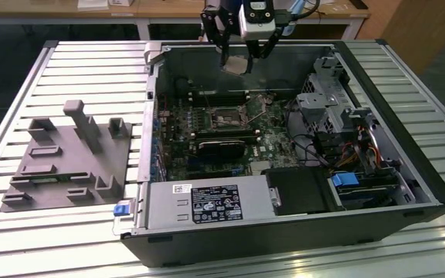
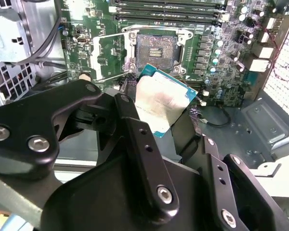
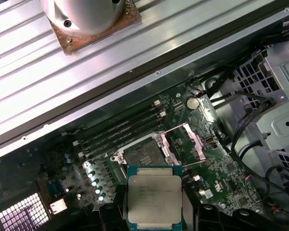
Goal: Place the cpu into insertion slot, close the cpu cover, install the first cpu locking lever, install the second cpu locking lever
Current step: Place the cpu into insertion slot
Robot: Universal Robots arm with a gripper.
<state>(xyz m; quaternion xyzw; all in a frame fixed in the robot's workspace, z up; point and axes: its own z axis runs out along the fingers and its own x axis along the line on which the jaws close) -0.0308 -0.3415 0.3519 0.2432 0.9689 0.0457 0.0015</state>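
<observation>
First wrist view: gripper (image 3: 154, 214) clamps the cpu (image 3: 154, 197) by opposite edges, metal face toward the camera, clear of the insertion slot (image 3: 142, 156); cpu cover (image 3: 185, 144) lies flipped open

The arm (image 1: 255, 20) points down, its fingers (image 2: 135, 130) clamped on the cpu (image 3: 154, 199)

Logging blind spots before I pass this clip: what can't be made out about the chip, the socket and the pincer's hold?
- The flat square silver-grey chip: one edge runs off the first wrist view; in the second wrist view the black pincer covers part of it, hiding the contact.
- The square dark-centred socket with silvery rim: contacts too small in both wrist views.
- The robot arm: cut off by the exterior view's upper edge.
</observation>
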